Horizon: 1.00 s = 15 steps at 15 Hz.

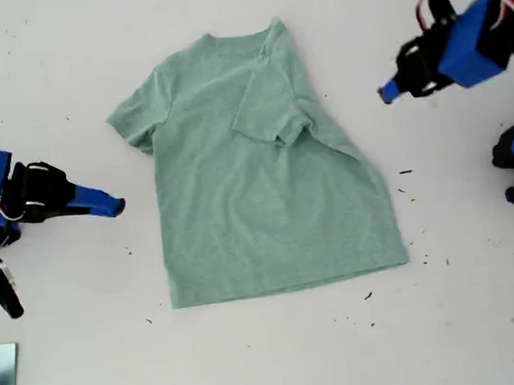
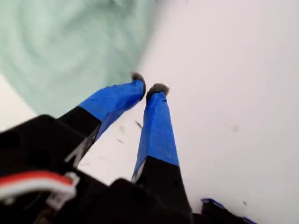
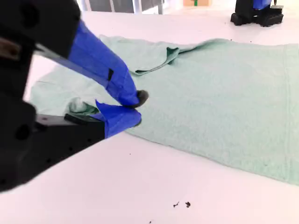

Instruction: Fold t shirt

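t shirt (image 1: 266, 192) flat on table (image 1: 72, 356), one sleeve folded in, my first claw (image 2: 148, 87) and my second claw (image 3: 138, 108) beside it, both nearly pressed together, empty

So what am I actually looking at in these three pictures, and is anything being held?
Those are my two small robot arms at a white table. One picture looks down from above; the other two come from cameras riding on each arm. My first gripper is at the exterior view's upper right, my second gripper at its left. Between them lies a green t shirt, one sleeve folded in. Both pairs of blue jaws are nearly closed and hold nothing.
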Available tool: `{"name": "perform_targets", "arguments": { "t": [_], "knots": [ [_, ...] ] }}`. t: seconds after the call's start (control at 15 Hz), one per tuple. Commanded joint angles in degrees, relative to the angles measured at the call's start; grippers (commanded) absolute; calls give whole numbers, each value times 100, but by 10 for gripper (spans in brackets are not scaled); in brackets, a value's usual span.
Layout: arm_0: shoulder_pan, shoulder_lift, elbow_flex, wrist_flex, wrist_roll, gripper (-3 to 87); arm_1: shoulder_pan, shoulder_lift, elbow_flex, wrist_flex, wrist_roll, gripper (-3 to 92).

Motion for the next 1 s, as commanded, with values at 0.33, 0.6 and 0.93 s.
{"name": "perform_targets", "arguments": {
  "t": [0.33,0.6,0.93],
  "knots": [
    [-290,-1318,-1371,-220,-457,-3,185,1037,2329,-1037,-70,25],
    [-2241,-6785,-6855,2487,1468,-3,176,1099,2039,-914,-176,25],
    [-4711,-8631,-8833,3041,3964,18,105,1547,2101,-791,-44,25]
  ]
}}
